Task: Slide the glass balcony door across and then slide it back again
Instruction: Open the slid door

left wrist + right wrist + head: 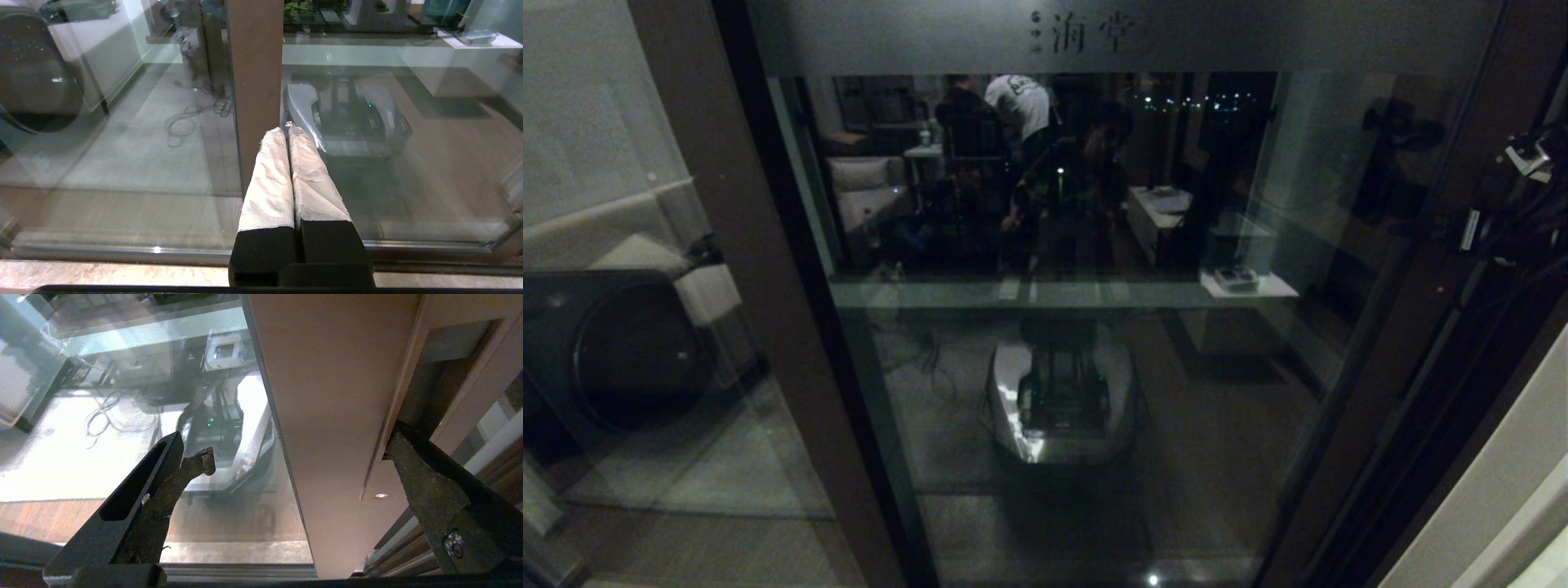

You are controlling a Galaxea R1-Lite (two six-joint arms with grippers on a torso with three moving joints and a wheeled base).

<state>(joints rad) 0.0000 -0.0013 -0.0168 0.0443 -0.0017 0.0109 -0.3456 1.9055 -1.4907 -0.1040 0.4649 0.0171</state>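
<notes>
While closed door: right gripper (298,457), at three o'clock, spread wide astride door (1045,327) stile.
Risk: one finger (425,486) slipping off.
Left gripper (289,130): clenched, idle.

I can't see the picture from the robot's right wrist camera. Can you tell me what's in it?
The right gripper is open, its two dark fingers on either side of the brown frame of the glass balcony door. One fingertip sits at the frame's outer edge. The glass reflects a lit room.
</notes>
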